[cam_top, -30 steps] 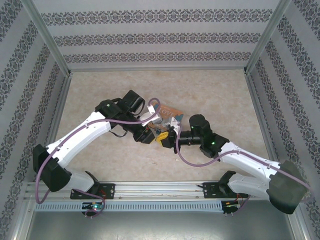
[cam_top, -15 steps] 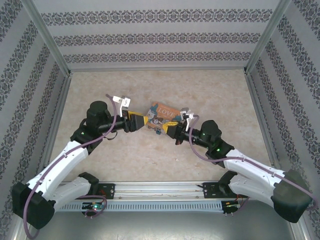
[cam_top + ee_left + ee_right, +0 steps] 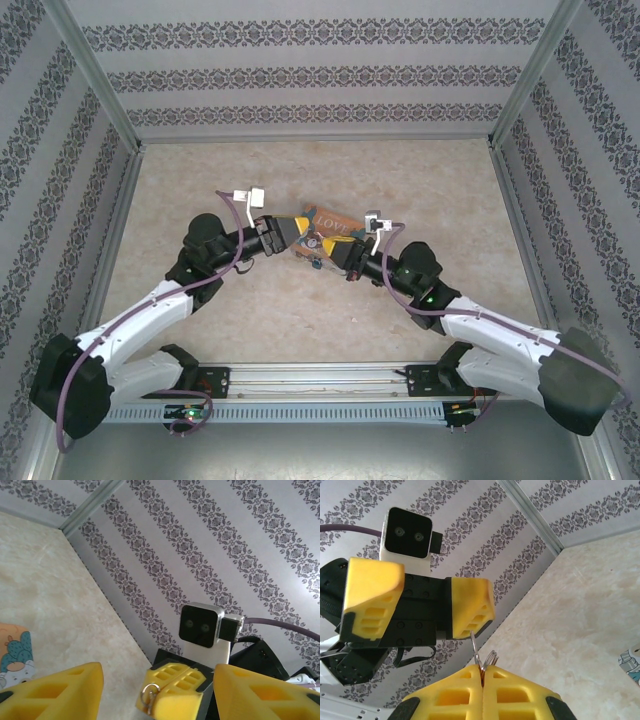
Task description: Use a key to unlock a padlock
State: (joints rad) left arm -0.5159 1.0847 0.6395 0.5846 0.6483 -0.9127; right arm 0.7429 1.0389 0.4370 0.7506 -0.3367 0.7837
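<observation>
Grippers tip to tip over the table (image 3: 440, 190), at the near edge of the orange box (image 3: 336, 222).
Left gripper (image 3: 293, 233): yellow fingers (image 3: 55, 692) wide apart, holding nothing. Right gripper (image 3: 338, 252): fingers pressed together on the key (image 3: 476, 650), whose ring sticks out towards the left gripper. Padlock: too small to place among the grippers from overhead.

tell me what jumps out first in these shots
The left arm and right arm meet nose to nose mid-table beside an orange box. The right end effector is shut on a small metal ring, pointed straight at the open left end effector.
</observation>
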